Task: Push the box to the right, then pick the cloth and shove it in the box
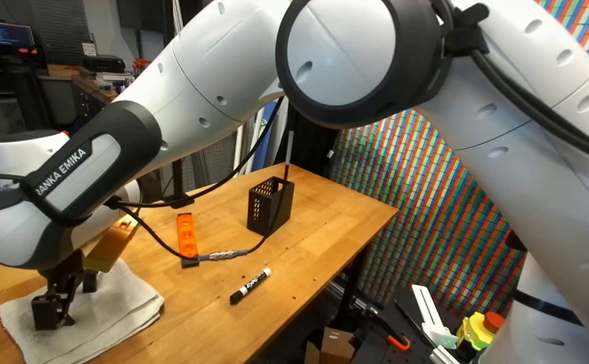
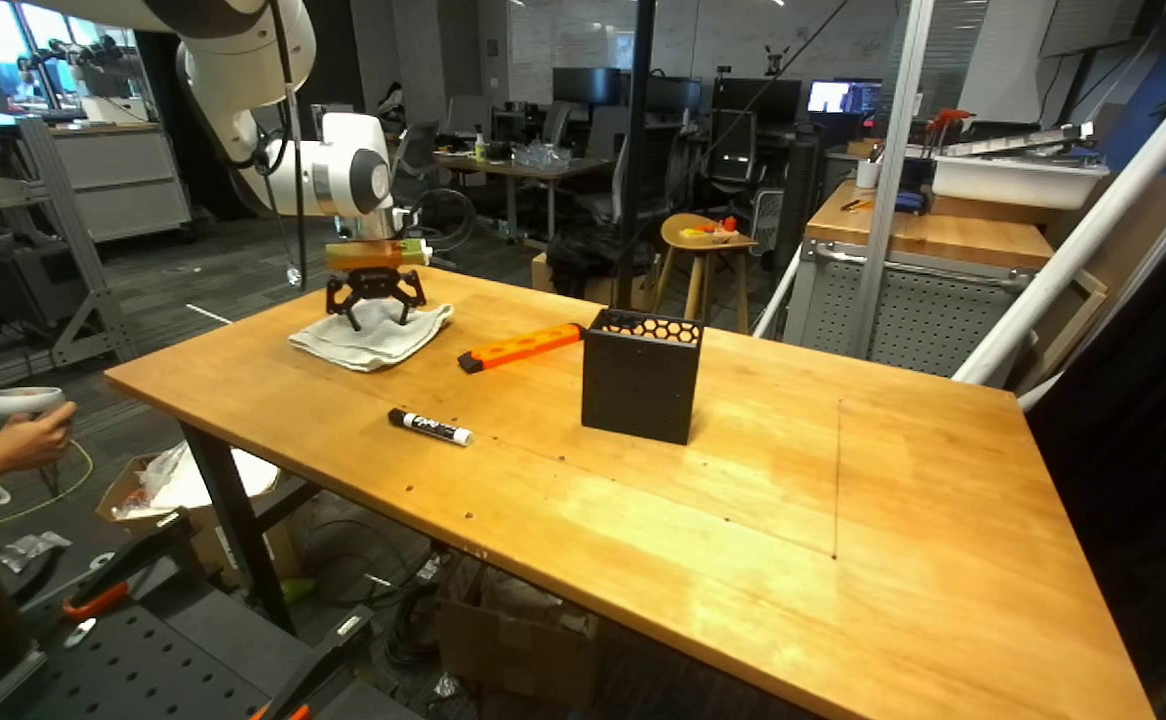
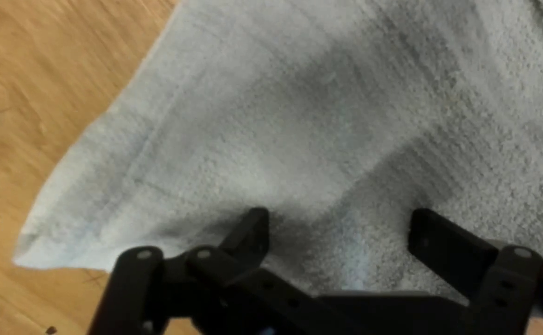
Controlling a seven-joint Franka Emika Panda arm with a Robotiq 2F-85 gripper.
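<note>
A folded pale grey cloth (image 1: 123, 303) lies on the wooden table; it also shows in an exterior view (image 2: 368, 350) and fills most of the wrist view (image 3: 271, 139). My gripper (image 1: 75, 303) points down over the cloth, also seen in an exterior view (image 2: 380, 322). In the wrist view the gripper (image 3: 339, 228) is open, its fingers apart with cloth surface between the tips. The tips are at or very near the cloth; I cannot tell whether they press on it. A black open-topped box (image 1: 269, 207) with honeycomb holes stands upright, apart from the gripper, also in an exterior view (image 2: 640, 385).
An orange level (image 1: 187, 236) lies between cloth and box, its end near the box in an exterior view (image 2: 523, 349). A black and white marker (image 1: 250, 286) lies near the table's edge, also in an exterior view (image 2: 430, 428). An arm cable (image 1: 222, 256) hangs low.
</note>
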